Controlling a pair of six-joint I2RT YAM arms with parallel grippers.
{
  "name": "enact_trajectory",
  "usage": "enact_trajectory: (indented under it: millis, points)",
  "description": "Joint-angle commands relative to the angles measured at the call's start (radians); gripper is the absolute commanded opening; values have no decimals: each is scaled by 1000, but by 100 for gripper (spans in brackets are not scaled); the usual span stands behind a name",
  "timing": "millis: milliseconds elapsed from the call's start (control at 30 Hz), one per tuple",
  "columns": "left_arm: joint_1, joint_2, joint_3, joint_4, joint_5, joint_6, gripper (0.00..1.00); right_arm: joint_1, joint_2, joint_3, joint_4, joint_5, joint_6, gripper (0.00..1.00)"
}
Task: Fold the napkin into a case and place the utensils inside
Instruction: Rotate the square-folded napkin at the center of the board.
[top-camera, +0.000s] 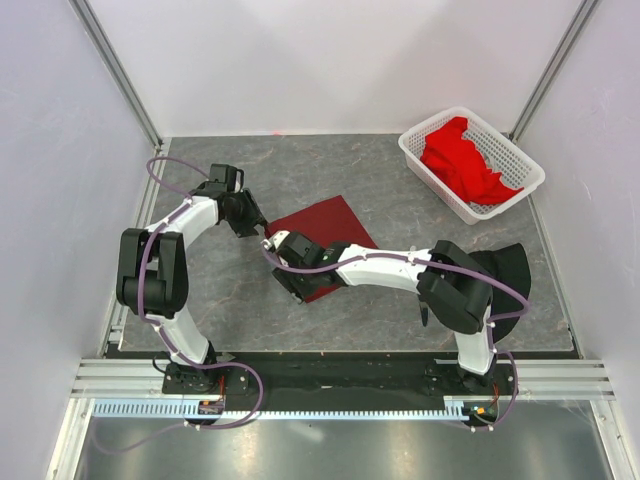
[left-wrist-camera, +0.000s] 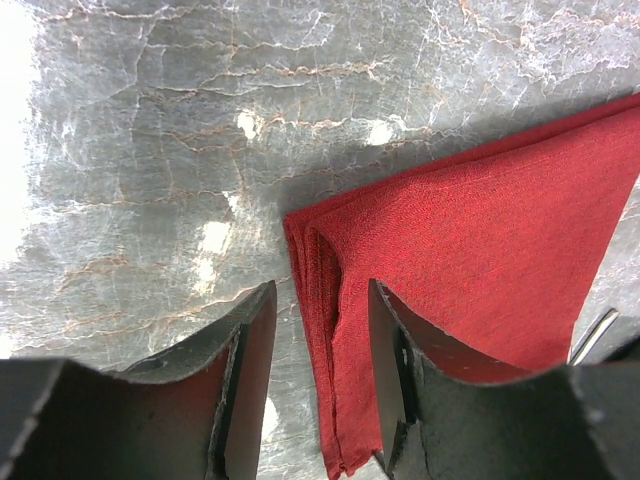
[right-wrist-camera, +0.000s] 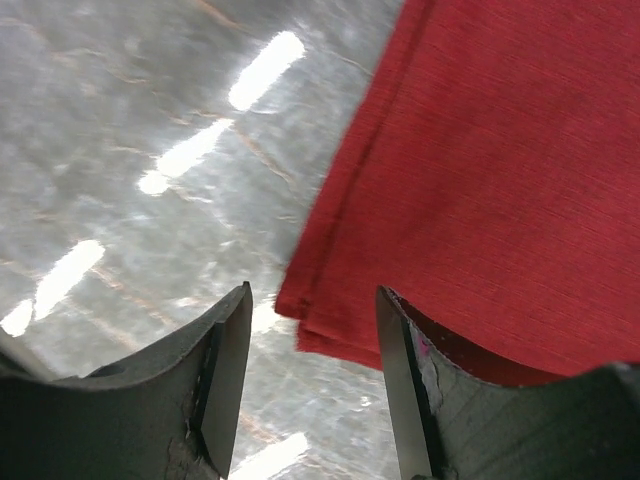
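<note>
The napkin (top-camera: 322, 222) lies flat on the grey worktop (top-camera: 200, 170), already doubled over, judging by the stacked layers at its edges. One corner sits between each pair of jaws. The left jaws stand apart and hold nothing. The layered corner lies just ahead of their gap and the folded edge runs back between the two fingers, with the inner one over cloth and the outer one over bare worktop. The right jaws are likewise parted and empty, astride the opposite near corner in the same way. Straddling an edge like this probably lets each pair close on all the layers together, so both corners can be lifted evenly for the next fold. The white basket (top-camera: 428, 122) of bright red cloths sits well beyond both pairs of jaws.
</note>
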Motion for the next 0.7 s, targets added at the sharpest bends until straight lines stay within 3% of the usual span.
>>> enact_trajectory:
  millis: [0, 267, 667]
  points:
    - [11, -18, 13, -3, 10, 37, 49, 12, 15, 41, -45, 87, -27, 60]
    - [14, -20, 7, -4, 14, 34, 49, 17, 26, 44, -42, 57, -22, 53]
    - [21, -26, 7, -3, 22, 32, 49, 29, 24, 35, -25, 40, -18, 56]
